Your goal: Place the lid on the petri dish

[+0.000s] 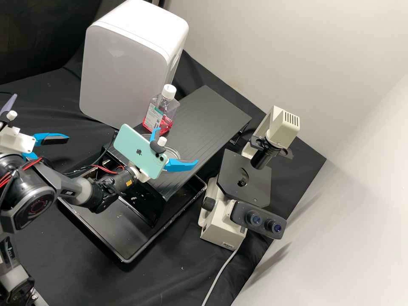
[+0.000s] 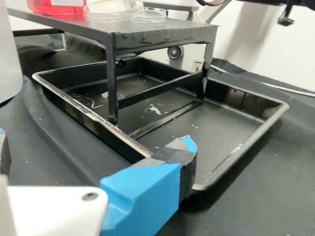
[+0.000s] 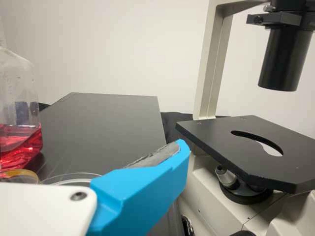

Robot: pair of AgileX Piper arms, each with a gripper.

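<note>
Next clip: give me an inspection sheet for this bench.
Surface: black cloth; black tray holding a rack.
Job's things: clear petri dish on the rack top; a lower clear round piece beside it, perhaps the lid.
Clutter: red-liquid flask, white box, microscope.
Pincers: right pincer open over the dish; left pincer open, off the tray.
Cables: red and black wires behind the right pincer; grey cable from the microscope.
Surroundings: white wall.

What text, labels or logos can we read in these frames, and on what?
No legible words or numbers anywhere.
Flask: label has print, too small to read.
Phone: a logo mark on its back, no letters.
Arm link: small white lettering, too blurred to read.
Microscope base: small dark mark low on the front, unreadable.
</note>
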